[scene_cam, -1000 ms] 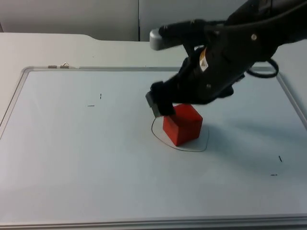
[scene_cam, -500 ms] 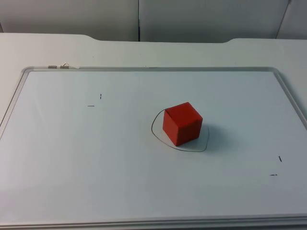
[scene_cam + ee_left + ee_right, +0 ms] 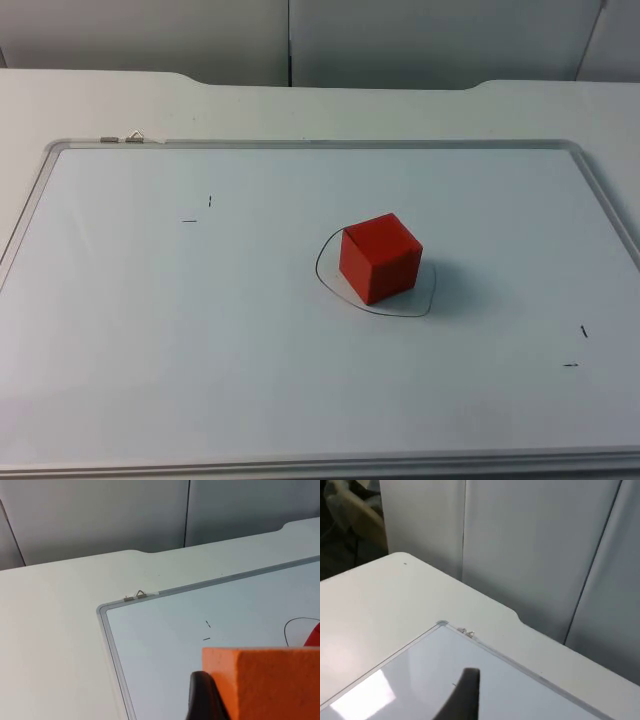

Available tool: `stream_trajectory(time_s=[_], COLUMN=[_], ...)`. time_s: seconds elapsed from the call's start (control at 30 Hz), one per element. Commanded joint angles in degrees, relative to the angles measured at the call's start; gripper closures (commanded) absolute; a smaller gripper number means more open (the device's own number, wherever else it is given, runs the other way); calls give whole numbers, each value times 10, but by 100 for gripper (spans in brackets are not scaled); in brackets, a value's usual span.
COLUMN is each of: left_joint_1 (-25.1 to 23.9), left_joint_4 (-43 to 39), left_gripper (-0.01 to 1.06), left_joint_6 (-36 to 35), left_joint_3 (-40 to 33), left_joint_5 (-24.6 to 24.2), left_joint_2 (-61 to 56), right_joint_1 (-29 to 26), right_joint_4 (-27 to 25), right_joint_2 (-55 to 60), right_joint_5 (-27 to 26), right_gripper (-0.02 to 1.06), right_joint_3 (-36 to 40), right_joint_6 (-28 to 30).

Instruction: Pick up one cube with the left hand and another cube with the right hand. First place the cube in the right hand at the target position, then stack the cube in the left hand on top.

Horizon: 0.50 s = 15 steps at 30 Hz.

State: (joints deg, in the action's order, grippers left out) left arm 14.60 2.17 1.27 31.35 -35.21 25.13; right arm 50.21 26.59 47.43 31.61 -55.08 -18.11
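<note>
We see the whiteboard (image 3: 150, 330) bearing a red cube (image 3: 380, 258) inside its drawn outline (image 3: 322, 283). Our left gripper (image 3: 212, 700) clamps an orange cube (image 3: 265, 682); the right gripper holds nothing, though how far open it is we cannot tell. An off-centre stack could topple.

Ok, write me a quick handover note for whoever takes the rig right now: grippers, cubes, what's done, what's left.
Left gripper: off to the left of the whiteboard, shut on the orange cube.
Right gripper: holds nothing, pointing towards the whiteboard's far left corner.
Red cube: on the whiteboard inside the drawn outline, nothing on top.
Done: first cube placed at the target.
Left: bring the orange cube over, stack it on the red cube, release.
</note>
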Motion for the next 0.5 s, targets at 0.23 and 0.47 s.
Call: stream_trajectory(time_s=[0.23,0.47], left_joint_1=[5,5], left_joint_4=[-1,40], left_gripper=[104,104], left_joint_6=[3,75], left_joint_3=[-1,-1], left_joint_5=[0,7], left_joint_2=[-4,-4], right_joint_1=[4,4], right_joint_4=[22,22], right_joint_2=[-128,-140], right_joint_5=[-4,-2], right_gripper=[15,15], right_joint_3=[77,77], right_joint_6=[-7,4])
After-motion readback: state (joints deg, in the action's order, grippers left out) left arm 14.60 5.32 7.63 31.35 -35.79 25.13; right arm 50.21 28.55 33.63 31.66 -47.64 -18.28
